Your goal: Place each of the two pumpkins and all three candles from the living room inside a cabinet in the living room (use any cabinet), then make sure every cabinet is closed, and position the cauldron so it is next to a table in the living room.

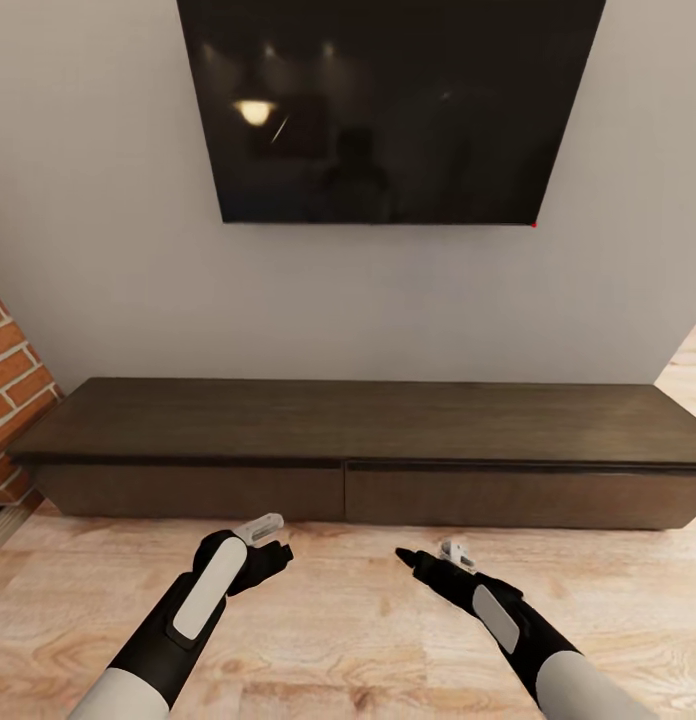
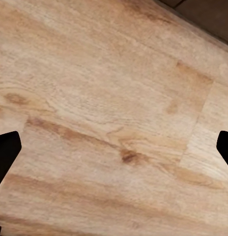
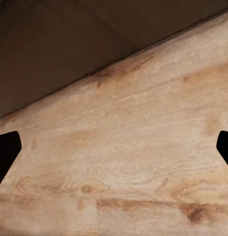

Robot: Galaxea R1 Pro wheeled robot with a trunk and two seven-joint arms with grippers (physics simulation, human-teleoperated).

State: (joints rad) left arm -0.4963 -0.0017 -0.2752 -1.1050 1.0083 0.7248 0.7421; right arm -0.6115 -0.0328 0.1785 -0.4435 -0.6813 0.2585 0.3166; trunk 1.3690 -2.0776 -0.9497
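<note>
The long, low dark brown cabinet (image 1: 358, 420) stands against the grey wall ahead, and both wide drawer fronts (image 1: 188, 492) sit flush and shut. Its top is bare. My left gripper (image 1: 273, 555) hovers over the wooden floor just short of the left drawer, open and empty. My right gripper (image 1: 408, 558) hangs open before the right drawer front (image 1: 518, 498). In the left wrist view the gripper (image 2: 114, 147) is spread wide over floorboards. In the right wrist view the gripper (image 3: 114, 150) points at the cabinet's base (image 3: 70, 49). The pumpkins, candles, cauldron and table are out of view.
A large black screen (image 1: 388, 110) hangs on the wall above the cabinet. A red brick wall (image 1: 8, 390) juts in at the left, close to the cabinet's left end. Light wooden floor (image 1: 348, 620) stretches between me and the cabinet.
</note>
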